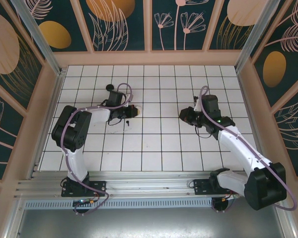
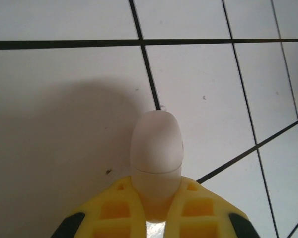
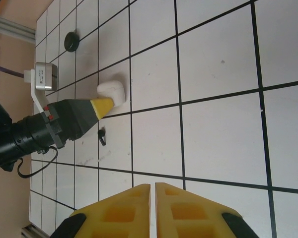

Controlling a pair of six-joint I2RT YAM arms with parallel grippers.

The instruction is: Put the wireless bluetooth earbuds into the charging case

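Left end effector (image 2: 156,193): I have it clamped on the charging case (image 2: 156,144). The yellow fingers pinch the case's near end, and the rest pokes forward low over the worktop (image 1: 159,144).
Why held so: I judge this grip steadies the case so the other arm can bring the earbuds to it. The seam across the case looks shut, so the lid would probably have to be opened first.
Right end effector (image 3: 153,201): the fingers are pressed together with nothing between them. It hovers well apart from the case and points toward it across the tiles.
Earbud (image 3: 102,136): one black comma-shaped piece lies loose on a tile just beside the left end effector. It is near the case but not touching it.
Black round thing (image 3: 70,41): this lies farther off, beyond the case. I cannot tell whether it is the second earbud.
Worktop: white square tiles with dark grout lines and a few faint marks. It is flat, so I expect the tiny earbud offers little edge to pinch.
Room: the panelled walls (image 1: 119,25) are dark teal with peach and ochre leaf and flower prints, framed in pale wood. A metal rail (image 1: 149,188) at the near edge carries both arm bases.
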